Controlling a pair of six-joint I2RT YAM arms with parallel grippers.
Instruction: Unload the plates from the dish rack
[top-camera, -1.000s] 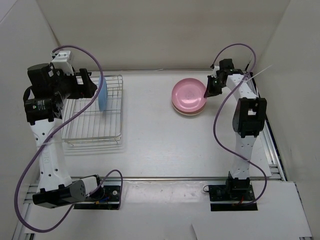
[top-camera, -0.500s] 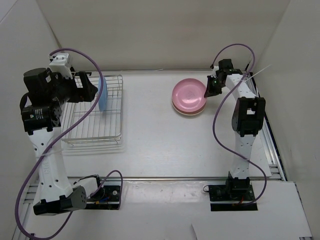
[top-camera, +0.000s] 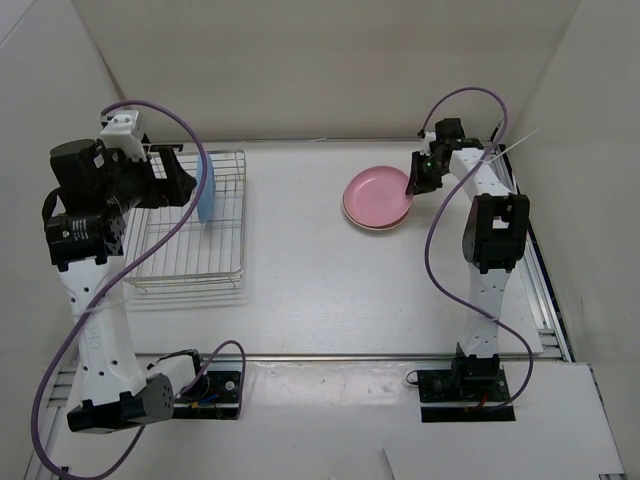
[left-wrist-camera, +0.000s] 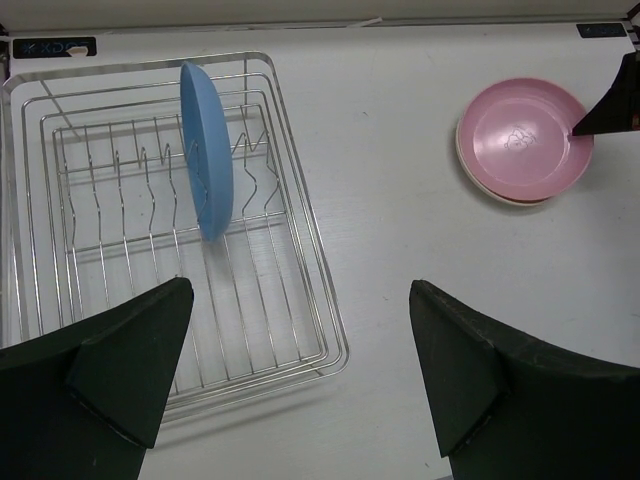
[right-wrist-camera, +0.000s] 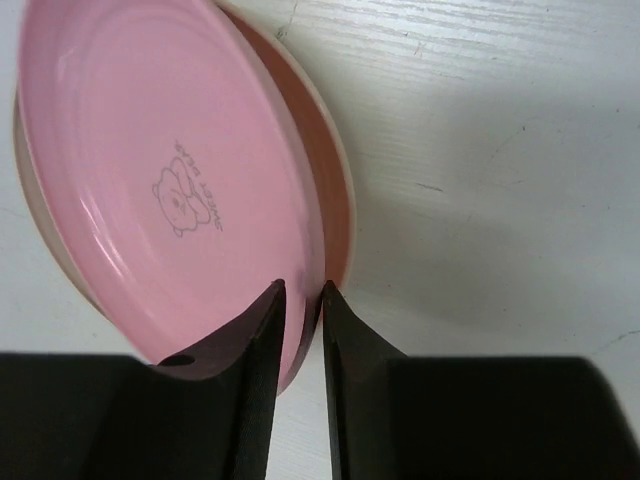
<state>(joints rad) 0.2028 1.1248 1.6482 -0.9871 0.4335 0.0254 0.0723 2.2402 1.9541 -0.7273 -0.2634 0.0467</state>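
Rack wires (left-wrist-camera: 120, 180) around upright blue plate (left-wrist-camera: 207, 150)

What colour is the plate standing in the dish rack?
The plate is light blue; clearest in left wrist view.

Pink plate (left-wrist-camera: 520, 135), faint bear mark, atop cream plate (left-wrist-camera: 478, 189); light blue plate (left-wrist-camera: 207, 150); silver dish rack (left-wrist-camera: 310, 290); white table (left-wrist-camera: 400, 250).

L fingers (left-wrist-camera: 120, 370) wide apart, R fingers (right-wrist-camera: 255, 400) w/ narrow gap
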